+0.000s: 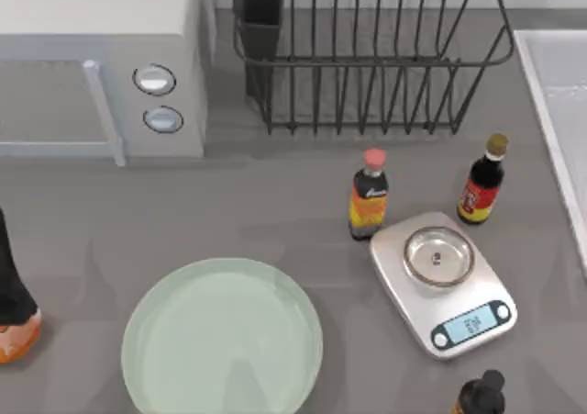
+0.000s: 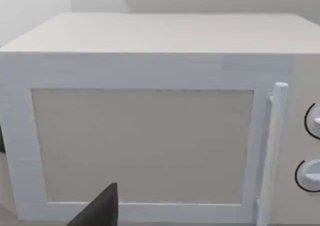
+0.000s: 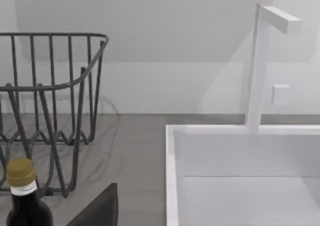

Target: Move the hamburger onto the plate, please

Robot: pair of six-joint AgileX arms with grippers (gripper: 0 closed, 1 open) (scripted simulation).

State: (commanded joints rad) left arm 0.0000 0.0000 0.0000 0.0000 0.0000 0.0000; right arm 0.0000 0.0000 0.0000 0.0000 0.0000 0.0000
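The hamburger [image 1: 16,338] is a small orange-brown bun with a whitish layer. It lies at the table's far left edge and is partly cut off by the top view's border. My left gripper [image 1: 7,253] is the black shape just above it in the top view, overlapping the bun's upper side; I cannot tell whether it holds the bun. The left wrist view faces the white microwave [image 2: 150,136]. The pale mint-green plate [image 1: 147,341] sits bare at the front, right of the hamburger. A dark part of my right gripper [image 3: 100,208] shows in the right wrist view, near the sink [image 3: 240,186].
A microwave [image 1: 101,74] stands at the back left and a wire dish rack [image 1: 367,65] behind the centre. An orange-labelled bottle with a pink cap [image 1: 369,195], a dark sauce bottle [image 1: 482,183], a kitchen scale [image 1: 444,284] and another dark bottle [image 1: 481,397] stand right of the plate.
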